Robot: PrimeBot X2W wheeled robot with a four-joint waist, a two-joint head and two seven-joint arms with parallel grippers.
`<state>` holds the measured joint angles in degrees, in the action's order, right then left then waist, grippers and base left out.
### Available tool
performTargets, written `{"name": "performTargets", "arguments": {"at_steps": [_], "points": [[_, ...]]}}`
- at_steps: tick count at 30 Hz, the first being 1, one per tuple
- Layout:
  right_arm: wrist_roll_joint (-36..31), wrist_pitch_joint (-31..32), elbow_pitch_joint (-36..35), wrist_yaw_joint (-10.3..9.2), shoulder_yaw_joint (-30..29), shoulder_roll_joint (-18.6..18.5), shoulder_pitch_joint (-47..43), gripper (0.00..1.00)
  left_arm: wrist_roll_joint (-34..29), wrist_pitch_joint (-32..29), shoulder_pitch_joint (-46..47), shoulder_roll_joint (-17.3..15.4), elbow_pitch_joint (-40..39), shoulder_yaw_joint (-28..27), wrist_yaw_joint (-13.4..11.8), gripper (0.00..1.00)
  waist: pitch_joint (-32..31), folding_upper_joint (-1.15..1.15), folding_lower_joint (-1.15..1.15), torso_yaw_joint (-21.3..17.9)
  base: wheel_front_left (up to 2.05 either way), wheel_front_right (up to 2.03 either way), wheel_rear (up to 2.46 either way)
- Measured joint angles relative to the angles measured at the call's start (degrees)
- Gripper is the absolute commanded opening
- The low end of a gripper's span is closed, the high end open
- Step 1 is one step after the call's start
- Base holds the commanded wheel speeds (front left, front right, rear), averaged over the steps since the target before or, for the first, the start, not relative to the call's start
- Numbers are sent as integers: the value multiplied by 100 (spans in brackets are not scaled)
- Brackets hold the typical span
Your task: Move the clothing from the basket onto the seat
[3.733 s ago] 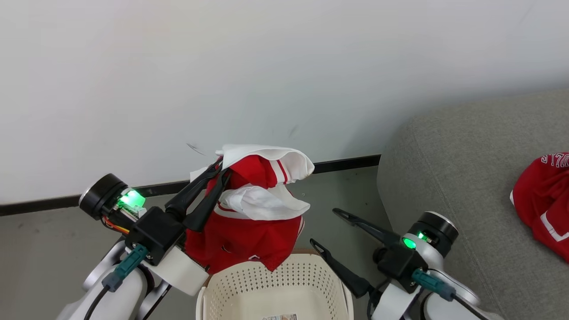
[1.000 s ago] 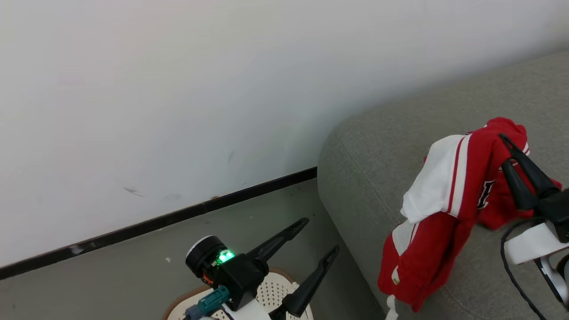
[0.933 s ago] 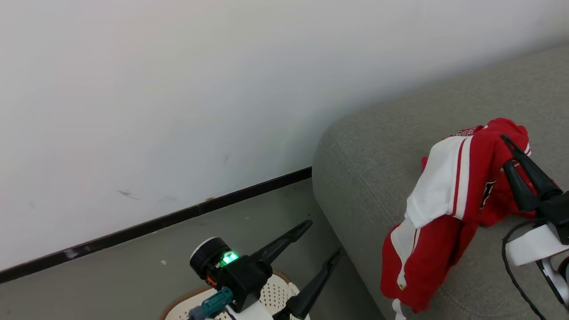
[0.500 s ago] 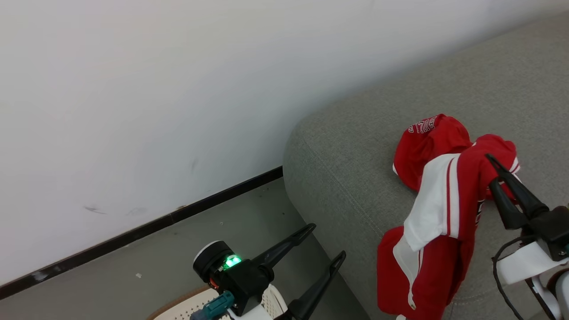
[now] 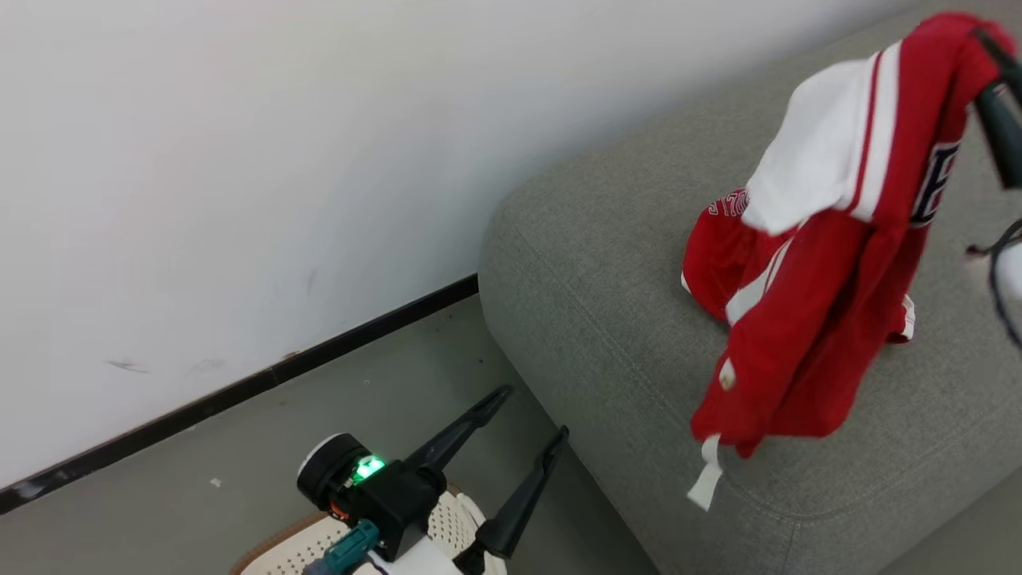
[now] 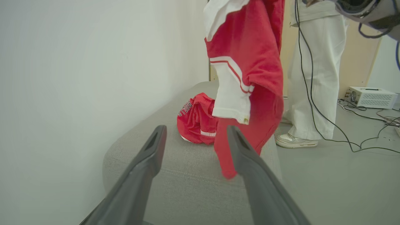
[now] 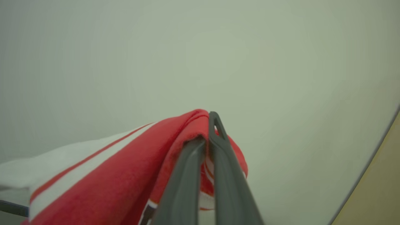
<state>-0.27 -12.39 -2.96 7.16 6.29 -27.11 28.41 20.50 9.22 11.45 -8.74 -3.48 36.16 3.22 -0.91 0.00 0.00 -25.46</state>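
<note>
Basket (image 5: pixel 275 545) sits low left under the left claw (image 5: pixel 535 410), spread wide and empty. A first jersey (image 5: pixel 715 255) lies on the seat (image 5: pixel 607 319); the second jersey (image 5: pixel 830 319) hangs above it from the right claw (image 7: pixel 207 131), closed on its fabric. Placing is in hand, I judge: next, lower it and open that claw away from the seat's edge.

A plain white wall (image 5: pixel 239 160) is edged by a black skirting strip (image 5: pixel 239 391) above a grey floor (image 5: pixel 239 447); cables (image 6: pixel 379 119) are strewn there.
</note>
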Motion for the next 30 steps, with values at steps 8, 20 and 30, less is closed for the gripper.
{"name": "performTargets", "arguments": {"at_steps": [8, 20, 30], "points": [[471, 434, 709, -1, -403, -432, 1248, 0, -207, -66, 5, -113, -236, -110, -157, 100, 300, 0, 0, 73, 0, 0, 0], [624, 643, 2009, -1, -951, -875, 2003, 0, -374, -389, 211, -275, -655, -93, -209, 100, 823, 0, 0, 314, 0, 0, 0], [623, 434, 2814, -1, -994, -543, 1986, 0, -559, -689, 463, -361, -947, -11, -208, 100, 1298, 0, 0, 564, 0, 0, 0]]}}
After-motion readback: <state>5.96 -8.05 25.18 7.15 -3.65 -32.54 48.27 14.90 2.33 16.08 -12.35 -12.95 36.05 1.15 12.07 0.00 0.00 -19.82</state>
